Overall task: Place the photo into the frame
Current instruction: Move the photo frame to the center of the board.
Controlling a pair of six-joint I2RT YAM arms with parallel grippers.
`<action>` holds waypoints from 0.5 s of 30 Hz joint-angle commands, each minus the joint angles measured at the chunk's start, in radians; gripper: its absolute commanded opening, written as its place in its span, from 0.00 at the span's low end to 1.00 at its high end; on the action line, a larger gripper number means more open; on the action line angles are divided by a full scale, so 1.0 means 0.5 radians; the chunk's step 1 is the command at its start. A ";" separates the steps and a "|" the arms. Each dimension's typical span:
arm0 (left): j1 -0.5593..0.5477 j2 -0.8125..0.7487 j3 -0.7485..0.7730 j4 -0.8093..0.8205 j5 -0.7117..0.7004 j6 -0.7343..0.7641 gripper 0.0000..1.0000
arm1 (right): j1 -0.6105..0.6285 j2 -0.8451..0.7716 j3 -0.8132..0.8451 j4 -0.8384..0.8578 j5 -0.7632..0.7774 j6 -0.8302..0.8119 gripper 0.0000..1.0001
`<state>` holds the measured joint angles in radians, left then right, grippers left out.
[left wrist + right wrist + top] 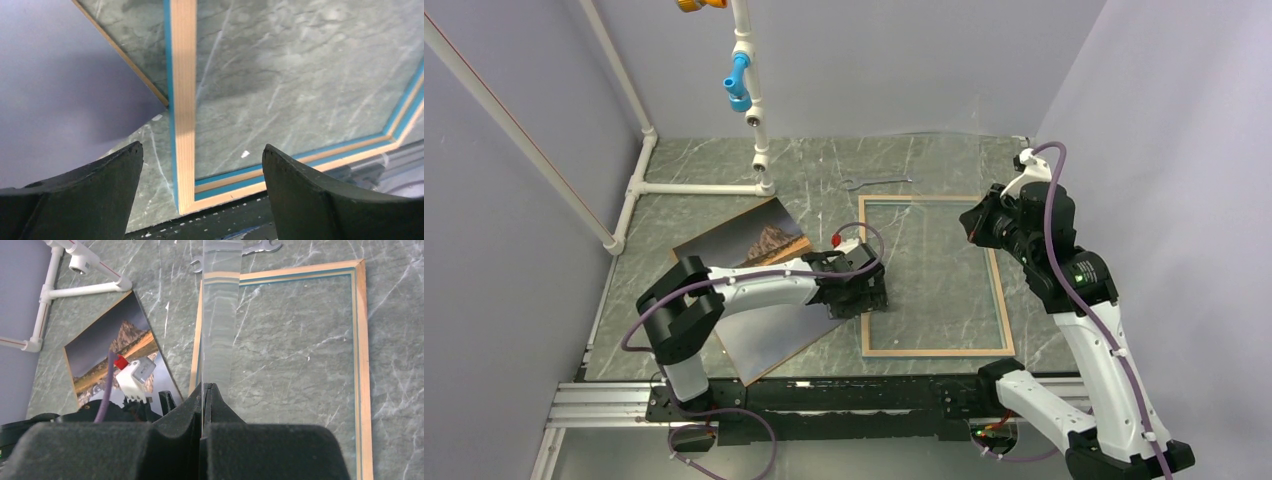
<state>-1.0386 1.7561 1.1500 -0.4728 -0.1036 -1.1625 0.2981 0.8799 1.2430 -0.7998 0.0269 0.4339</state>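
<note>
Entry: frame and photo, both flat on the marbled table (824, 170).
We list the frame (936, 351) tan back up (blue at its edges), with the photo (759, 245) picture-up just beside its left rail. The left gripper (201, 147) is spread empty above the frame's near-left corner. The right gripper (207, 385) is pinched on a clear sheet (219, 315).
</note>
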 commanded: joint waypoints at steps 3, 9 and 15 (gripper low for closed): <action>0.007 -0.177 0.043 0.086 -0.067 0.158 0.91 | -0.001 0.023 0.032 0.144 -0.133 -0.033 0.00; 0.081 -0.234 0.008 0.101 -0.033 0.272 0.86 | -0.001 0.118 0.091 0.089 -0.292 -0.049 0.00; 0.180 -0.302 -0.102 0.144 -0.003 0.323 0.83 | -0.013 0.158 0.075 0.124 -0.391 -0.030 0.00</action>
<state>-0.9794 1.6577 1.1267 -0.4320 -0.1093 -1.0401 0.2977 0.9665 1.2453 -0.8009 -0.1112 0.4213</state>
